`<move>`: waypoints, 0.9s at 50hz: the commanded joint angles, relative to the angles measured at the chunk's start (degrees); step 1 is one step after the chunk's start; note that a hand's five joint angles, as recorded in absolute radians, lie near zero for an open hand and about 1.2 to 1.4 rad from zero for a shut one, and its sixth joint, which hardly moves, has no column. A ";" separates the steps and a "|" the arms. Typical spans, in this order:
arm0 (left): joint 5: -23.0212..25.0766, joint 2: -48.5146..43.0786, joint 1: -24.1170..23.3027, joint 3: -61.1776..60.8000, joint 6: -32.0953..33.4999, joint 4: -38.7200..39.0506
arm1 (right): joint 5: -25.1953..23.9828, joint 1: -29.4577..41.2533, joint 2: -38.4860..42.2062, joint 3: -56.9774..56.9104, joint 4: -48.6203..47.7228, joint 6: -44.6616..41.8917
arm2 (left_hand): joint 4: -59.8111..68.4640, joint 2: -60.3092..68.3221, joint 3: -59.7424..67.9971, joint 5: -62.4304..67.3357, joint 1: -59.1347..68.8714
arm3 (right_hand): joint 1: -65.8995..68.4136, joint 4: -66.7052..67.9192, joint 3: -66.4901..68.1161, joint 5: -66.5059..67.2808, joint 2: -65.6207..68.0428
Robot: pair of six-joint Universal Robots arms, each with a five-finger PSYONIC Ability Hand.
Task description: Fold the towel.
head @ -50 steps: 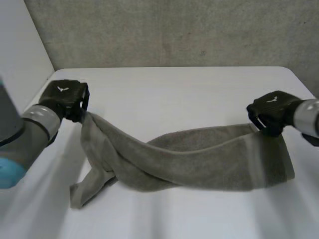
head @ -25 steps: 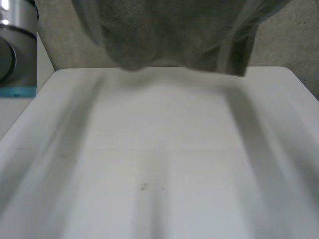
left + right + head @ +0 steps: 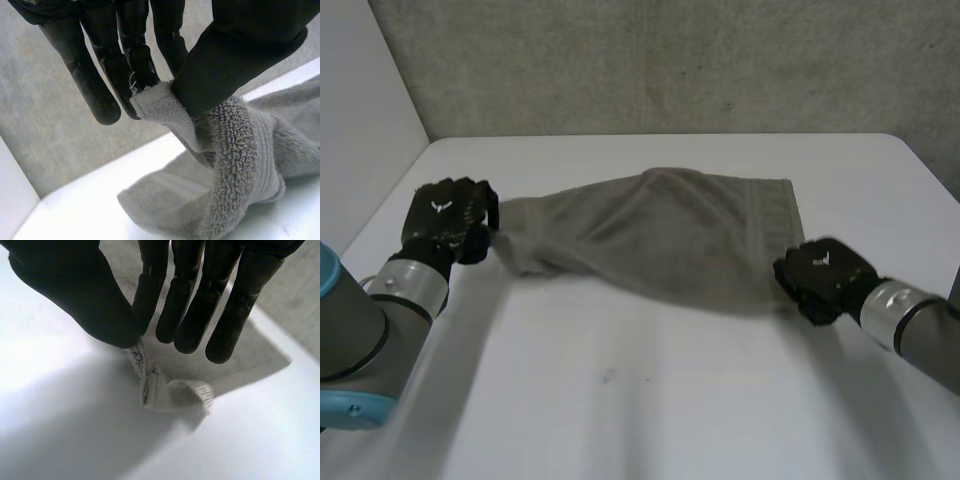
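Item 1, left hand (image 3: 448, 220): at 9 o'clock on the table (image 3: 670, 400). My left wrist view shows the thumb pressed against the fingers (image 3: 102, 85) with a towel corner clamped between them. Grip looks firm.

Item 2, right hand (image 3: 823, 278): at 4 o'clock on the table, low over the surface. In my right wrist view the thumb and nearest finger close on a thin strip of the towel's near edge, which rises from the table to the thumb tip. The other fingers hang straight above the cloth. I judge this a light pinch, less secure than the left.

Item 3, towel (image 3: 660, 235): grey terry, stretched between the two hands across the middle of the table, from 9 o'clock to 4 o'clock. The end by the left hand is gathered and roped. The end toward the right hand opens out flat, its banded hem lying at about 2 o'clock.

Item 4, progress: I see no clean fold yet. I read this as the spreading stage, with the cloth held taut but only partly flat. Left to do, in my judgement: open the bunched end, lay the towel flat, then bring one edge over onto the other and square the corners.
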 commanded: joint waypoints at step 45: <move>-0.70 -0.50 2.66 0.72 0.03 -1.00 | 0.48 -3.49 7.63 -1.56 -3.35 9.99 | 10.20 10.19 10.35 10.96 12.74 | 11.14 -1.53 -1.30 0.54 0.08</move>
